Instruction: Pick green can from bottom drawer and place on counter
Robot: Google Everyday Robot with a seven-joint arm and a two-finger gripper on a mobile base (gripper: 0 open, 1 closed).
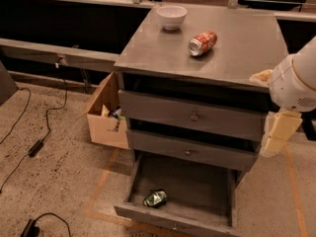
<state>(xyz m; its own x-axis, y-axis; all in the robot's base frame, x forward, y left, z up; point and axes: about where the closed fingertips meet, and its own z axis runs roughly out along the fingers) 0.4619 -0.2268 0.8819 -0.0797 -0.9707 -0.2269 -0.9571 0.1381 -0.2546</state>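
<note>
The green can (155,198) lies on its side in the open bottom drawer (197,186), near the drawer's front left. The drawer is pulled out below two shut grey drawers. The counter (237,53) is the flat grey metal top of the cabinet. My gripper (278,132) hangs at the right edge of the view, beside the cabinet's right front corner, at the height of the upper drawers. It is well above and to the right of the can and holds nothing I can see.
A red-orange soda can (203,43) lies on its side on the counter, with a white bowl (172,17) behind it. An open cardboard box (106,117) stands on the floor left of the cabinet. Black cables (37,146) run across the floor at left.
</note>
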